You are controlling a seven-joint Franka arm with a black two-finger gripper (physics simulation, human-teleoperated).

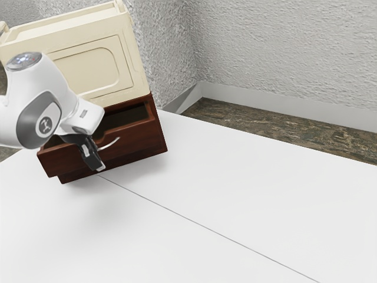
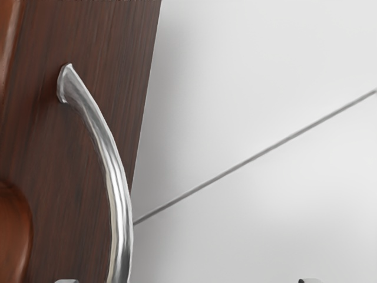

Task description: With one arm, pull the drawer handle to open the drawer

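- Exterior view: the drawer (image 1: 138, 141) stands partly out of its dark casing, beneath a cream-coloured chest (image 1: 88, 71), its hollow showing behind the front.
- Its front is reddish-brown wood with fine grain and a rounded dip in the top edge; the handle (image 2: 121, 206) is a bright silver bow, slender and curved outward, one foot set on the wood.
- The gripper (image 1: 96, 163) is at the drawer front by the handle, its fingers apart. In the wrist view the bow passes between the two tips, nearer one of them; it seems not to be clamped, though so little of the tips shows.
- The drawer front ends in a straight edge over the white table (image 1: 235, 206), which stretches broadly ahead of it (a thin grey seam (image 1: 206, 226) runs across).
- Beyond the table's far edge lie a mottled brown floor (image 1: 265, 130) and a rough pale wall (image 1: 283, 53).
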